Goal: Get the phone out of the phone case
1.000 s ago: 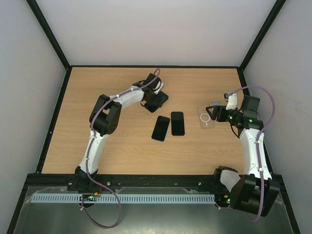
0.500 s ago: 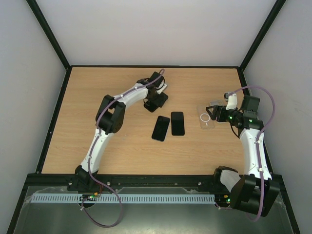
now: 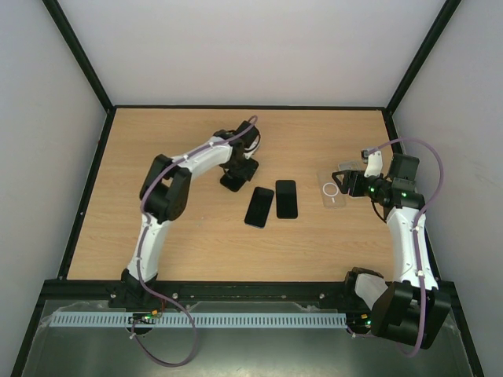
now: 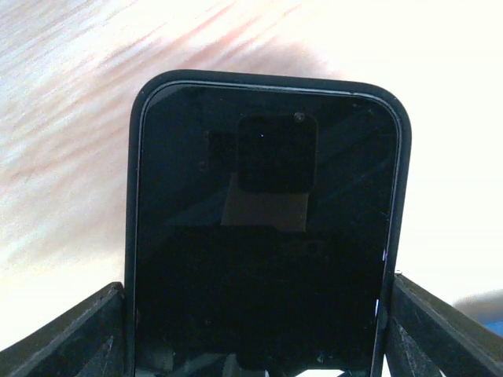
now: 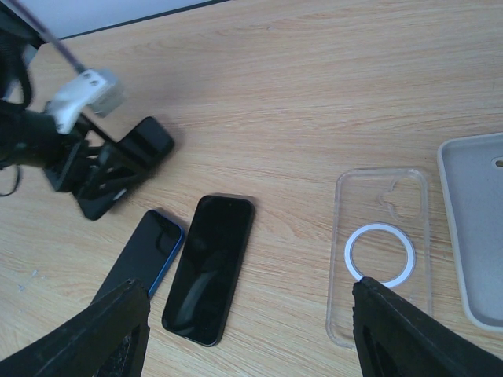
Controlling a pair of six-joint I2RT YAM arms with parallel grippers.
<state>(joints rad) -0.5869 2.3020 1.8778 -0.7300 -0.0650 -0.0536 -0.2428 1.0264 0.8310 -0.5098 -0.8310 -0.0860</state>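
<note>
My left gripper is clamped on the case by its long edges, the phone seated inside with its screen facing my wrist. It sits just far-left of the two loose phones. The case looks light and bendy at the rim - the glass slick, fragile. I'd peel at a corner lip. Whether it rests on the table, I cannot tell.

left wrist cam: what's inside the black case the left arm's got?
A phone, glossy black screen toward the camera, fills the phone case rim to rim. Its back and sides are covered by the case; the bottom end is out of view between the left fingers.
</note>
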